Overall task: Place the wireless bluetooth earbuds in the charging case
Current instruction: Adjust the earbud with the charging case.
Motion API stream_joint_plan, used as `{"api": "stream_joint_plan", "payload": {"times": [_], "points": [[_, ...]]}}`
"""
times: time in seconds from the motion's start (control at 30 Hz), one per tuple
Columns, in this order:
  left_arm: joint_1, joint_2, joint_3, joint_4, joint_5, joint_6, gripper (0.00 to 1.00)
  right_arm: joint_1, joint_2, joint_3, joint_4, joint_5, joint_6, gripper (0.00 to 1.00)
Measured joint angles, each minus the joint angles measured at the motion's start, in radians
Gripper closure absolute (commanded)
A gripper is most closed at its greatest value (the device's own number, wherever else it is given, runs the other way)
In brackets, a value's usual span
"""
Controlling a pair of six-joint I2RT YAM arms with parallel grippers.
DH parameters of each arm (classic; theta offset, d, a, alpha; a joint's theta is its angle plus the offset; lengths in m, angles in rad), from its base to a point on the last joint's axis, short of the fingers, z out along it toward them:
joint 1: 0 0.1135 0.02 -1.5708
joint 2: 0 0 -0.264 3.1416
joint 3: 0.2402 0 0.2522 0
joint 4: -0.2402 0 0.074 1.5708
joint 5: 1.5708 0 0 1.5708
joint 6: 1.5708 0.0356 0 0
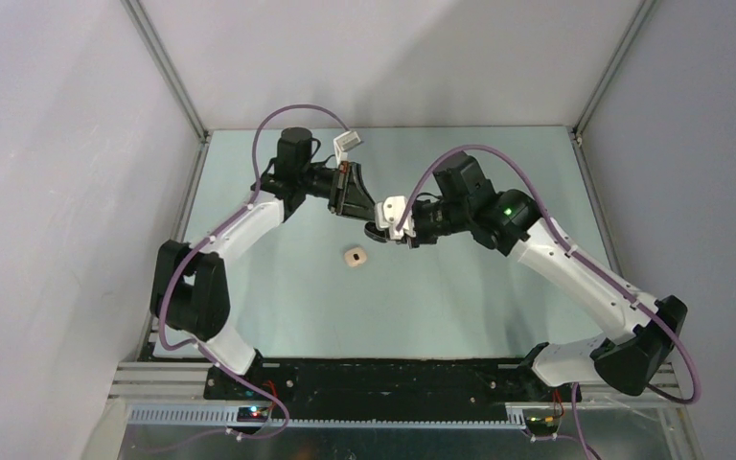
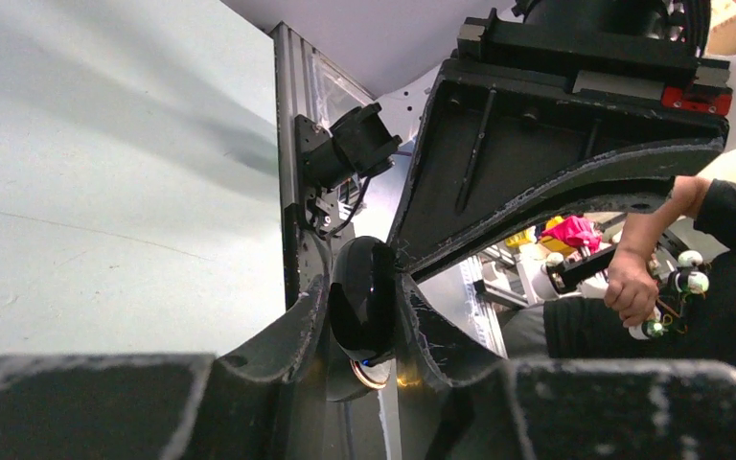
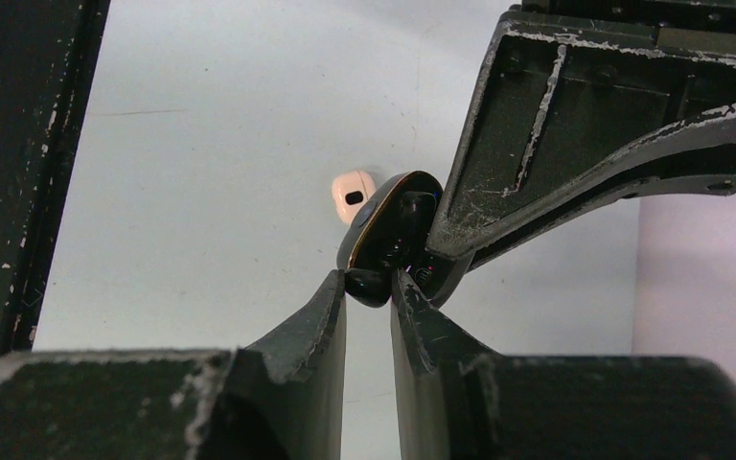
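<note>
left gripper (image 2: pixel 362 280): jaws clamped on the black charging case (image 2: pixel 362 311), held clear of the surface (image 1: pixel 278 278), lid open. right gripper (image 3: pixel 369 280): jaws clamped on one tiny black earbud (image 3: pixel 368 288). the bud sat just ahead of these jaws, touching the open case's lower edge. case interior too dark to tell what lay inside. small pale case (image 1: pixel 354 257) lay on the surface near both sets of jaws, touching neither.
</note>
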Motion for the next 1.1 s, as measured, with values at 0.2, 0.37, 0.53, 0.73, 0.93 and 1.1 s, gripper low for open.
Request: {"api": "stream_joint_plan", "payload": {"times": [0.2, 0.37, 0.53, 0.73, 0.93, 1.1], "points": [[0.0, -0.007, 0.0, 0.001, 0.021, 0.031, 1.0, -0.001, -0.019, -0.015, -0.002, -0.014, -0.073, 0.92], [0.0, -0.011, 0.0, 0.001, 0.02, 0.047, 1.0, 0.0, -0.035, -0.036, 0.021, -0.005, -0.084, 0.95], [0.003, -0.018, 0.0, 0.002, 0.015, 0.061, 1.0, 0.006, -0.037, -0.04, 0.053, 0.031, 0.0, 0.95], [0.007, -0.023, 0.0, 0.003, 0.014, 0.069, 1.0, 0.011, -0.046, -0.04, 0.077, 0.07, 0.119, 0.94], [-0.001, -0.023, 0.0, 0.003, 0.022, 0.07, 1.0, 0.005, -0.108, -0.122, 0.114, 0.047, -0.016, 0.94], [-0.004, -0.023, 0.0, 0.004, 0.028, 0.068, 1.0, -0.002, -0.122, -0.142, 0.108, 0.005, -0.17, 0.95]]}}
